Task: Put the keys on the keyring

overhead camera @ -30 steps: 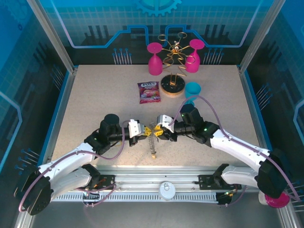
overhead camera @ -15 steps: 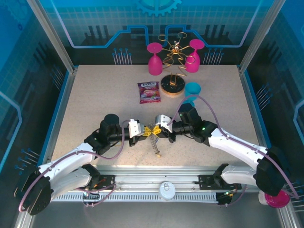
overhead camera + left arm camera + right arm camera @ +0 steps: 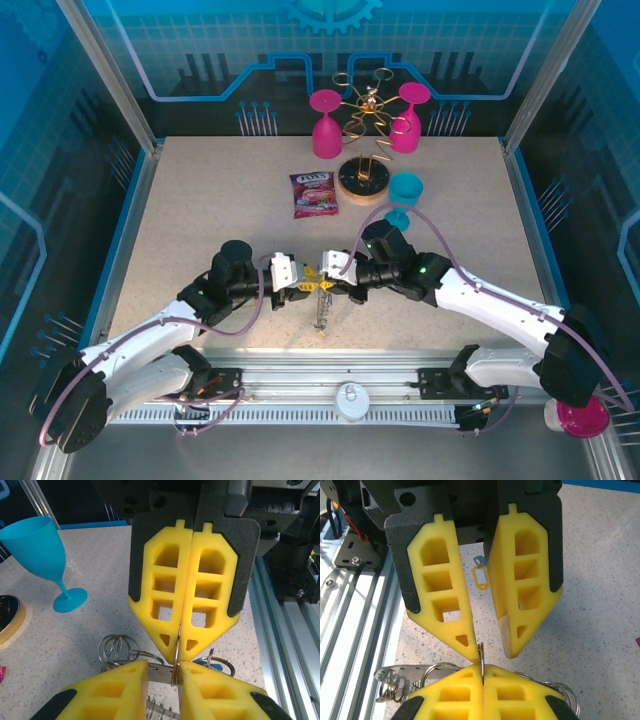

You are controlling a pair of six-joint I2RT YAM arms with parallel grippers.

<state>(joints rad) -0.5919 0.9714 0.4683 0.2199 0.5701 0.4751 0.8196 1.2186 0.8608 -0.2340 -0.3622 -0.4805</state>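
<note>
Inspection from above: the keyring (image 3: 321, 294) hangs between both pincers, well to the near side of the blue goblet (image 3: 405, 188). Left wrist: we find the left gripper (image 3: 164, 667) parted, with the ring's edge in its gap. Right wrist: the right gripper (image 3: 482, 671) is clamped on the ring, which we judge steadies it for threading.

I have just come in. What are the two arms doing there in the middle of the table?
Both arms meet near the front edge of the table, at the keyring. The right hand is shut on its thin metal edge. The left hand faces it, jaws slightly apart around the same ring. A small yellow key tag lies on the table, apart from the ring.
</note>
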